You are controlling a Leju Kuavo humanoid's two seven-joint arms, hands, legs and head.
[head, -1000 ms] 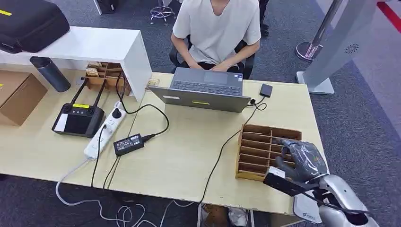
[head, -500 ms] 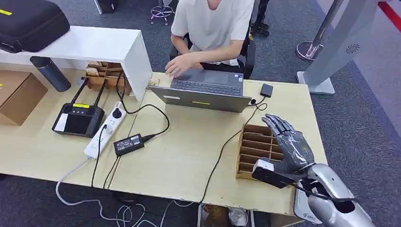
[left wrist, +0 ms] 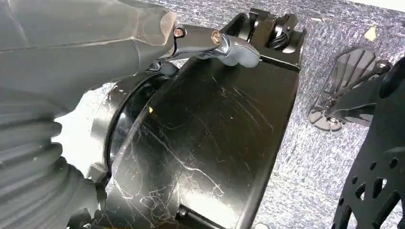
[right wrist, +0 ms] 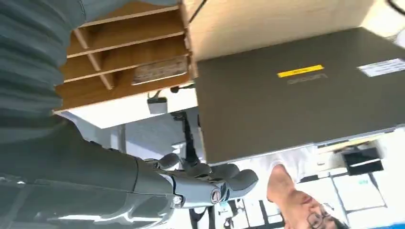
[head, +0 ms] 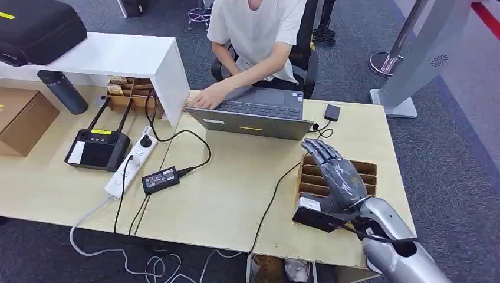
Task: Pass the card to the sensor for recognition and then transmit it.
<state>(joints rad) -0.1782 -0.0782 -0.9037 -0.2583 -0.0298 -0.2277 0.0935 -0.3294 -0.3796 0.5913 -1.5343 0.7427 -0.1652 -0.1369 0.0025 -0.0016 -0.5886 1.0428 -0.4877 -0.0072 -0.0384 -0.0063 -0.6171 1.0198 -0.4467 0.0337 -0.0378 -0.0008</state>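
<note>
A wooden slotted rack [head: 361, 169] stands on the table's right side. My right hand [head: 336, 175] hovers over it, fingers stretched toward the laptop [head: 250, 124], holding nothing. The right wrist view shows that right hand [right wrist: 191, 186] beside the rack [right wrist: 124, 43], with a brownish patterned card [right wrist: 160, 70] lying in one slot. A small black box [head: 332, 112] on a cable sits right of the laptop. My left hand [left wrist: 95, 62] hangs by my body, thumb [left wrist: 229, 46] out, its other fingers hidden.
A person sits behind the laptop with a hand [head: 203, 100] at its left corner. On the left of the table [head: 230, 194] lie a power strip [head: 132, 160], an adapter [head: 160, 180] and a controller [head: 97, 147]. A white shelf [head: 118, 56] stands behind.
My right hand has moved forward and left over the rack, and its fingers have straightened out. The person has leaned over and reached to the laptop's left corner.
</note>
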